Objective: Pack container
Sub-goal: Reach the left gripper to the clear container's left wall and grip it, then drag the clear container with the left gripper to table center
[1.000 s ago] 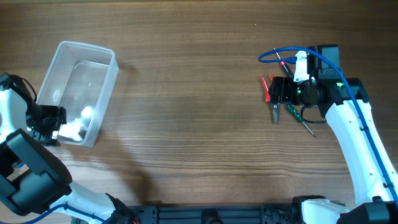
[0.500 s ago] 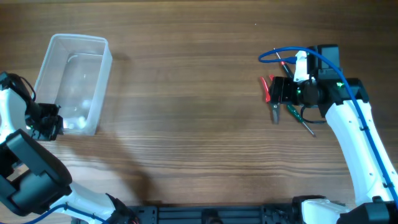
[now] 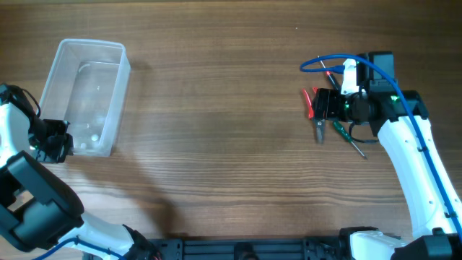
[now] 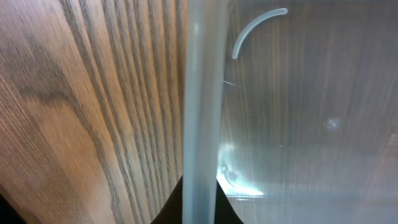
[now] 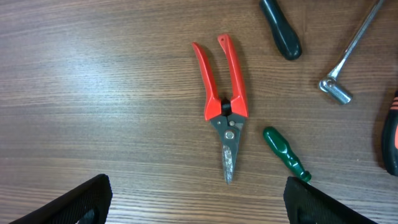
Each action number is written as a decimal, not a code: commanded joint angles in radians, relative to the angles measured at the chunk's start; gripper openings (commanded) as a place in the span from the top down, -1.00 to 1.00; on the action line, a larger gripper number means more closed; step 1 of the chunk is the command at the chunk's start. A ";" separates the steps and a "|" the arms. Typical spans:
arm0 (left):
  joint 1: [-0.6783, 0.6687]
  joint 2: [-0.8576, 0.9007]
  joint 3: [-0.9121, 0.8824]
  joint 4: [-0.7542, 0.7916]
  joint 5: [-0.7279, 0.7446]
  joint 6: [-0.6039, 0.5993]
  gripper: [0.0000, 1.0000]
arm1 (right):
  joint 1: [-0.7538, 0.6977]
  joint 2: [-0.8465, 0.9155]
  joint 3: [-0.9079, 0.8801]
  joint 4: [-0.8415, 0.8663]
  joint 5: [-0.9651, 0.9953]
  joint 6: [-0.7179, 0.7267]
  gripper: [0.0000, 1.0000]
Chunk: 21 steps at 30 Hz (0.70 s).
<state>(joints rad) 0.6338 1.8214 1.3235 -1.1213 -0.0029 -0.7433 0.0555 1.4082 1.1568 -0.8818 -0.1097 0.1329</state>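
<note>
The clear plastic container (image 3: 90, 45) stands at the far left of the table, with nothing visible inside it. My left gripper (image 3: 65, 142) is shut on its near short wall. In the left wrist view the thick rim (image 4: 200, 93) runs straight up between my two dark fingertips (image 4: 171, 208), pinched from both sides. My right gripper (image 3: 323, 107) hangs open over a cluster of hand tools at the right. Its wide-spread fingers (image 5: 81, 202) stand on either side of the tip of red-handled pliers (image 5: 224, 118) lying flat, not touching them.
Around the pliers lie a small green-handled screwdriver (image 5: 285, 152), a dark green handle (image 5: 280, 28), a metal socket tool (image 5: 348, 56) and a red-and-black tool (image 5: 392, 137) at the frame edge. A blue cable (image 3: 317, 63) loops off the right arm.
The left gripper has shut on the container's near wall. The container has swung straight and shifted a little to the left. The right arm has not moved.
</note>
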 commanded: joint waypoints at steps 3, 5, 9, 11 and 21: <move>-0.060 -0.114 0.006 0.013 -0.047 0.102 0.92 | -0.003 -0.006 0.021 0.014 0.032 0.001 -0.77; -0.097 -0.172 0.006 0.023 -0.046 0.123 0.92 | -0.003 -0.011 0.022 0.018 0.033 0.000 -0.77; -0.177 -0.270 0.006 0.042 0.000 0.180 0.92 | -0.003 -0.030 0.022 0.023 0.087 0.036 -0.77; -0.221 -0.309 0.006 0.041 0.026 0.214 0.92 | -0.003 -0.048 0.022 0.027 0.139 0.088 -0.81; -0.514 -0.362 0.006 0.003 0.124 0.482 0.92 | -0.022 -0.169 0.022 0.059 0.193 0.132 -0.90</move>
<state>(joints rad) 0.2157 1.4765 1.3235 -1.1130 0.0544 -0.4137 0.0483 1.2812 1.1568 -0.8268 0.0452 0.2386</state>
